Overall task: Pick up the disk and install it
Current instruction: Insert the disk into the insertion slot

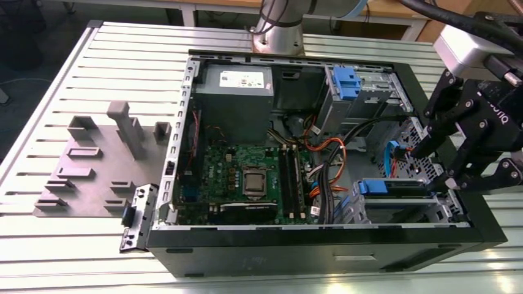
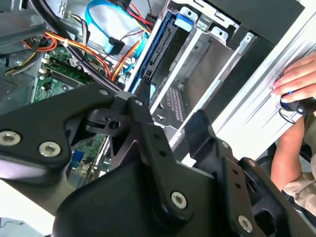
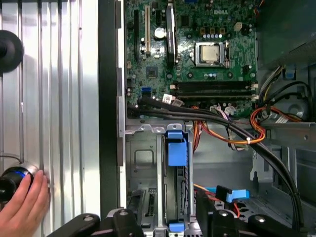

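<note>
The disk (image 1: 391,187) stands on edge in a slot of the metal drive cage (image 1: 408,208) at the exterior view's right end of the open computer case. Its blue front edge (image 3: 177,148) and dark side (image 2: 157,59) show in both wrist views. My black gripper (image 1: 441,165) hovers just over that cage, open. Its two fingers straddle the disk's line in the first wrist view, where my gripper (image 3: 170,219) has a blue bit of the disk in the gap. In the second wrist view my gripper (image 2: 170,118) holds nothing.
The case holds a grey power supply (image 1: 237,92), a green motherboard (image 1: 245,177), cable bundles (image 1: 327,153) and a second cage with a blue latch (image 1: 347,82). A grey fixture plate (image 1: 98,165) lies on the slatted table. A person's hand (image 3: 22,207) rests beside the case.
</note>
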`<state>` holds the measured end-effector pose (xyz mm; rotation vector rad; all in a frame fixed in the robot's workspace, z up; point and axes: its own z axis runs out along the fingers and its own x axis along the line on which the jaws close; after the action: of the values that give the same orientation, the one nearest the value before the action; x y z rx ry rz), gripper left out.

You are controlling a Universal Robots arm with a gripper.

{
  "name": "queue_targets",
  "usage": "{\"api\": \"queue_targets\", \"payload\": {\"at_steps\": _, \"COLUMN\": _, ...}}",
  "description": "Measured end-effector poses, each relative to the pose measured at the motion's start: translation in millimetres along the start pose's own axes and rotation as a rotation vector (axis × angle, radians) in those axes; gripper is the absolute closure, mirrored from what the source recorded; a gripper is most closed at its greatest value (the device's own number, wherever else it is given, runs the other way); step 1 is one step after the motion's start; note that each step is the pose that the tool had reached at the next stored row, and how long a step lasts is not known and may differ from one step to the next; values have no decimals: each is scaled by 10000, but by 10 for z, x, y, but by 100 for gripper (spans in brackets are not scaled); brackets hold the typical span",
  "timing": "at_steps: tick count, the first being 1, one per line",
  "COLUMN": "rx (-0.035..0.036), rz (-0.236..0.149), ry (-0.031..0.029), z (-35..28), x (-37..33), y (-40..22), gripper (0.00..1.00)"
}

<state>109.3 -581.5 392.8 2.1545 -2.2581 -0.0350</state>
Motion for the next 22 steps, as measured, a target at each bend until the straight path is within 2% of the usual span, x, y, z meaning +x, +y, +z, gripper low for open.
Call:
{"api": "queue_targets", "payload": {"at_steps": 5, "rx": 6, "rz": -2, "ry": -10, "z": 2, "x": 0, "y": 0, "gripper": 45}}
{"api": "queue_targets", "payload": {"at_steps": 7, "rx": 45, "rz": -24, "ry": -38, "z": 21, "x": 0, "y": 4, "gripper": 45}}
{"api": "queue_targets", "payload": {"at_steps": 10, "rx": 73, "rz": -72, "ry": -45, "z": 47, "x": 0, "y": 6, "gripper": 45}}
{"api": "queue_targets", "payload": {"at_steps": 22, "rx": 74, "rz": -74, "ry": -45, "z": 48, "x": -28, "y": 8, "gripper": 45}}
